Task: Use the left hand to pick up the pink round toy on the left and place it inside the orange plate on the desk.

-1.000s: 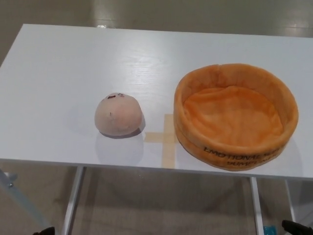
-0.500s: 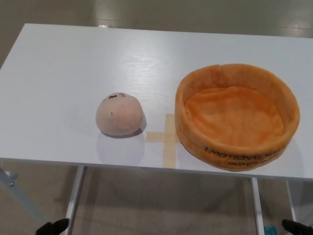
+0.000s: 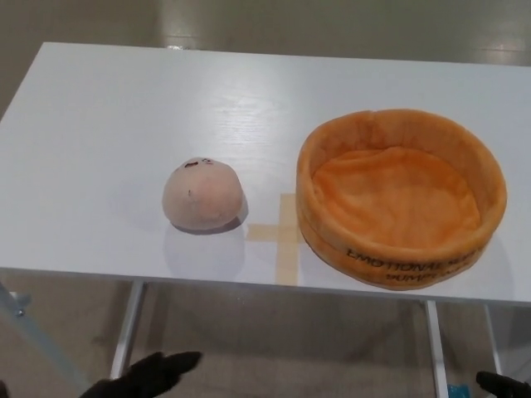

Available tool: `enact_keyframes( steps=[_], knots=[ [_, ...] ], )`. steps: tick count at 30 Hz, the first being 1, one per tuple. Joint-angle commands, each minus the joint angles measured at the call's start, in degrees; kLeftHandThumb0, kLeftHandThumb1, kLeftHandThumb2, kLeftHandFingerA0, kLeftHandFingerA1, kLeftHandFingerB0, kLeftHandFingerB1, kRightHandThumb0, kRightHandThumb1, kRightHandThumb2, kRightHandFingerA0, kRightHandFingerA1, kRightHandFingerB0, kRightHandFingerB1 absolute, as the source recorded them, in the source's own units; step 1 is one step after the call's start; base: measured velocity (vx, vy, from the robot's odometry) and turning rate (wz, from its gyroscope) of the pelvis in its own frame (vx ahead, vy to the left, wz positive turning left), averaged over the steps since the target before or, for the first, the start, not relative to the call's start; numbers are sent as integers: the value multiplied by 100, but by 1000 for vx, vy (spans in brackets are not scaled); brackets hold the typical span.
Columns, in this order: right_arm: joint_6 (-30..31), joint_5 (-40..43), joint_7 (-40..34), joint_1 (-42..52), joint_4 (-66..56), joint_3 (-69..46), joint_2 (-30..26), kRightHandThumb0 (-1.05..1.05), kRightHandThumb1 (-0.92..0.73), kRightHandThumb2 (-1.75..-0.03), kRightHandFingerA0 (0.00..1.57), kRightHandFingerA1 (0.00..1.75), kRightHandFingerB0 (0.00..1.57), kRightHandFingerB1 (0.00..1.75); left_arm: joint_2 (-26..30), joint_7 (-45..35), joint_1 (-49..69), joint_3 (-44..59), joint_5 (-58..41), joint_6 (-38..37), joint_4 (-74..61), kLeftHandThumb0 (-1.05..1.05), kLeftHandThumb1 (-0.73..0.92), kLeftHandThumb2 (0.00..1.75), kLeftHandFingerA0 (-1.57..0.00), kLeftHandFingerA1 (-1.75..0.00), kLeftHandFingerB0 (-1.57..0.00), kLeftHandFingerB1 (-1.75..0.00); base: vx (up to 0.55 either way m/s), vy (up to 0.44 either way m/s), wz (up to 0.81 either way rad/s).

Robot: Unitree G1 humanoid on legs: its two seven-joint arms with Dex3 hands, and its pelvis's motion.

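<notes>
Just starting the reach here. My left hand (image 3: 149, 375) is down below the desk (image 3: 99, 124) edge, fingers spread, holding nothing. Toy (image 3: 202, 194) sits on the desk just left of the plate (image 3: 401, 196). Next I need to lift up over it. Right hand (image 3: 503, 385) barely shows, can't tell its fingers.

We see an evenly, brightly lit scene with soft light from above and behind. The glossy white rectangular desk top (image 3: 124, 124) carries a broad pale sheen across its middle, and a small bright glare patch sits on the grey floor (image 3: 178, 37) just past its far edge. The pink round plush toy (image 3: 202, 193) throws a faint, soft shadow toward us and a dim reflection on the desk. The inner wall of the orange plush round plate (image 3: 401, 196) is gently shaded. Focus is fair throughout; the dark shapes at the bottom edge look slightly blurred.
</notes>
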Motion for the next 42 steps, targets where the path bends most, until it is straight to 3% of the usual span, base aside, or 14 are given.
enact_keyframes(
  steps=[1,6,7,19,22,23,24,26,27,31,32,39,40,42],
  knots=[
    [-94,18,-105,-42,61,19,-1,-23,-29,-108,33,121,12,102,836,-1585,490,-763,-1162,596,-2728,-27,40,91,-2,-51,0,-47,0,0,0],
    [-71,27,-101,-70,67,10,-11,-21,-29,-106,33,123,14,102,870,-1589,272,-835,-1319,245,-3029,-29,36,90,-1,-50,0,-47,0,0,0],
    [-79,32,-94,-71,62,8,-6,-29,-29,-110,41,124,16,100,874,-1560,221,-797,-1373,207,-3137,-53,43,71,-8,-31,-7,-35,0,0,0],
    [-71,16,-91,-52,66,60,-26,-20,-29,-109,34,125,13,106,423,-1098,-1256,-92,-1778,897,-3090,-37,50,56,-10,-28,-22,-29,0,0,0],
    [-78,34,-71,-59,75,50,-31,-23,-30,-107,42,121,16,101,125,-718,-2189,143,-1358,1127,-2343,-35,48,55,-10,-30,-23,-30,0,0,0],
    [-76,37,-61,-55,77,49,-30,-17,-31,-102,50,84,29,71,55,-622,-2458,211,-1244,1208,-2098,-34,47,56,-9,-30,-22,-30,0,0,0],
    [-73,35,-49,-50,81,52,-32,-17,-31,-102,50,84,29,71,-4,-571,-2644,261,-1178,1232,-1903,-34,47,56,-9,-30,-22,-30,0,0,0],
    [-36,12,-79,-60,86,72,-38,-17,-31,-102,51,84,29,72,-94,-453,-2903,331,-1018,1178,-1568,-38,41,61,-9,-36,-19,-34,0,0,0],
    [-22,9,-88,-67,88,77,-39,-24,-30,-106,40,119,15,100,-154,-384,-3077,373,-891,1100,-1322,-40,41,60,-11,-36,-21,-34,0,0,0],
    [-55,56,-58,-79,88,44,-31,-20,-28,-109,38,120,15,98,-286,-178,-3573,415,-443,683,-475,-47,38,63,-8,-32,-19,-36,0,0,0],
    [-60,64,-68,-83,88,37,-28,-22,-28,-107,41,122,16,102,-310,-20,-3754,372,-175,513,-95,-25,33,86,-2,-51,0,-46,0,0,0],
    [-68,21,-101,-73,85,73,-28,-18,-26,-109,43,127,15,104,-335,796,-4257,37,927,-197,1353,-24,33,86,-2,-51,0,-46,0,0,0],
    [-76,23,-90,-68,87,71,-28,-21,-24,-115,42,133,15,112,-360,928,-4307,-27,1046,-223,1551,-41,35,59,-8,-35,-20,-34,0,0,0],
    [-84,32,-60,-62,92,64,-31,-20,-24,-114,39,127,15,106,-410,1158,-4421,-140,1228,-316,1961,-40,35,58,-11,-35,-23,-34,0,0,0]
  ],
)
